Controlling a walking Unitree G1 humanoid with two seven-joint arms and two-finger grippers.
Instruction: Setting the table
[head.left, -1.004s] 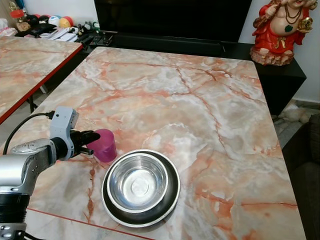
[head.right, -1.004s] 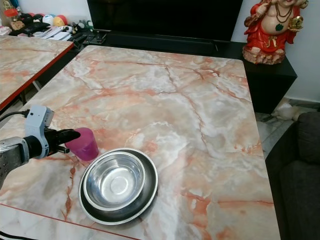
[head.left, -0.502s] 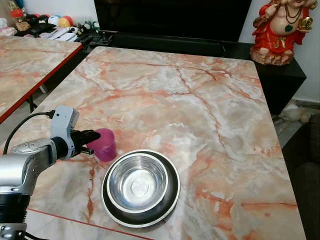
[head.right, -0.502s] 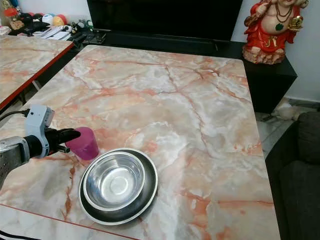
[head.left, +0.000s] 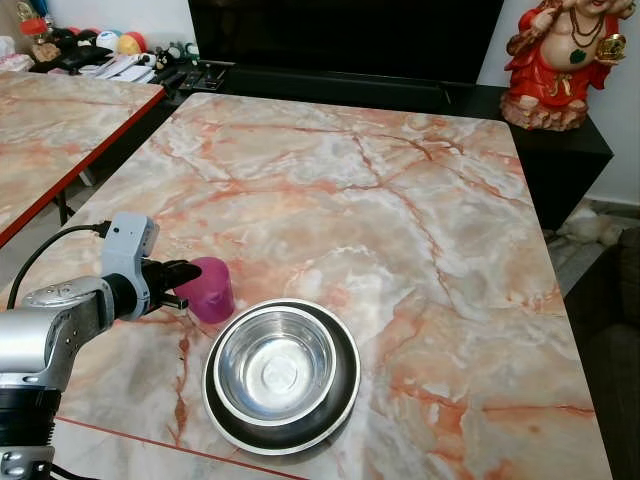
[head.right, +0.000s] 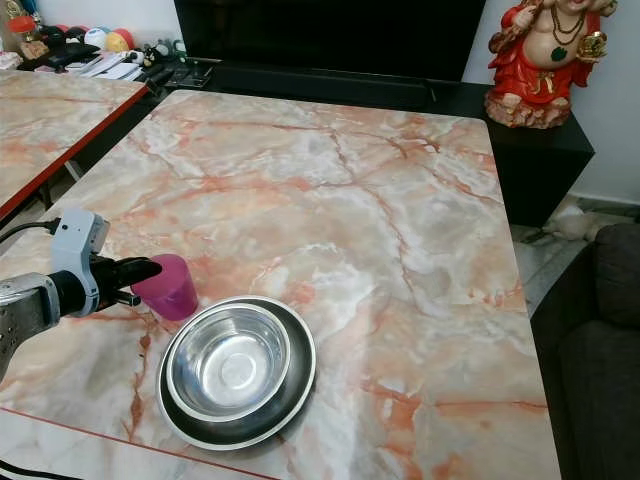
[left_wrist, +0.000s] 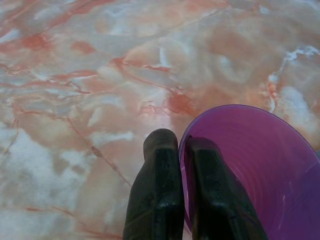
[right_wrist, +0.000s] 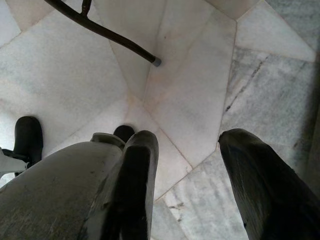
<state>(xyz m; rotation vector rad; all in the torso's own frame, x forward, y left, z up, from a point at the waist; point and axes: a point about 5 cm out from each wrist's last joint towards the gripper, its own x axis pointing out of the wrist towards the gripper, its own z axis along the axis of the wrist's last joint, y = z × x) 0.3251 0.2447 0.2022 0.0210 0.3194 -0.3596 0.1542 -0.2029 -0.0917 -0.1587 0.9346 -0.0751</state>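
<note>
Purple cup (head.left: 210, 289) upright on the marble table (head.left: 400, 220), near-left part, just beside the steel bowl (head.left: 275, 364) nested in a dark plate (head.left: 345, 395). Left gripper (head.left: 185, 283) reaches in from the left, forearm roughly level, fingers (left_wrist: 155, 195) pinched on the cup's rim wall, one inside, one outside. Right gripper (right_wrist: 187, 165) hangs over floor tiles (right_wrist: 200, 75), fingers spread apart, holding nothing.
</note>
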